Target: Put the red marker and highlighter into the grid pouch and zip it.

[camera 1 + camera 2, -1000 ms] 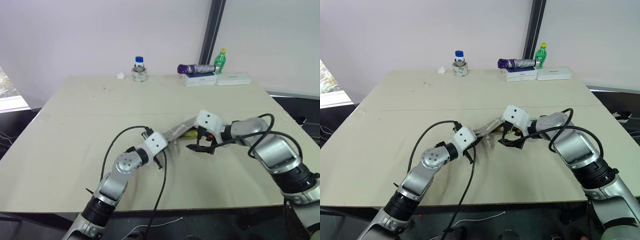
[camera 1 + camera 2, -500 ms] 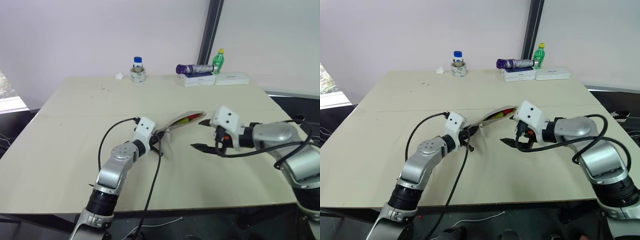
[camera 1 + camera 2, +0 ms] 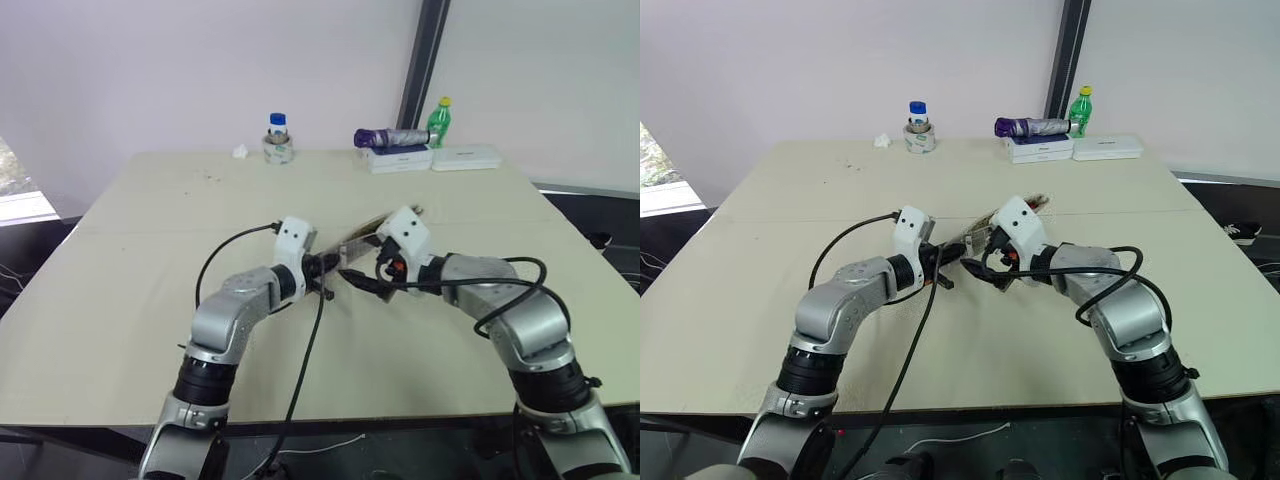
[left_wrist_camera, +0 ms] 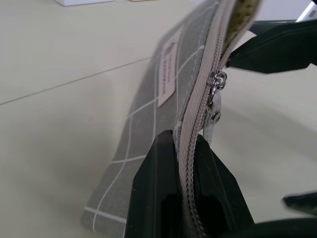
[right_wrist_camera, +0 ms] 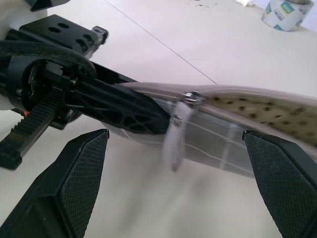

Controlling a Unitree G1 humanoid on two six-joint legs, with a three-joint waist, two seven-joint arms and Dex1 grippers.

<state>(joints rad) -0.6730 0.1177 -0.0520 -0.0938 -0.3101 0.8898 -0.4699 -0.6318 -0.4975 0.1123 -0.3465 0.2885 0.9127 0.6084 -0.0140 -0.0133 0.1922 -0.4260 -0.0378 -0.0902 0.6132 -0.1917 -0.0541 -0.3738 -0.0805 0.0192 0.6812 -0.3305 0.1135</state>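
The grid pouch (image 4: 148, 114) is held off the table (image 3: 150, 250), slanting up and away, zipper edge on top. My left gripper (image 4: 185, 144) is shut on the zipped near end of that edge. The metal zipper pull (image 5: 190, 97) with its white tab (image 5: 173, 144) hangs just past the left fingers. My right gripper (image 5: 173, 136) stands wide open, one finger (image 5: 81, 173) on each side of the pull, touching nothing. Beyond the pull the pouch gapes, showing dotted lining (image 5: 257, 111). The red marker and the highlighter are hidden.
Along the table's far edge stand a tape roll with a small bottle (image 3: 278, 140), a purple bundle on white boxes (image 3: 395, 145), a green bottle (image 3: 440, 120) and a flat white case (image 3: 465, 157). Black cables (image 3: 315, 340) trail from both wrists.
My right gripper swung left, back to the pouch, and now straddles the zipper pull. My left gripper rose a little and rolled, turning the pouch's zipper edge upward.
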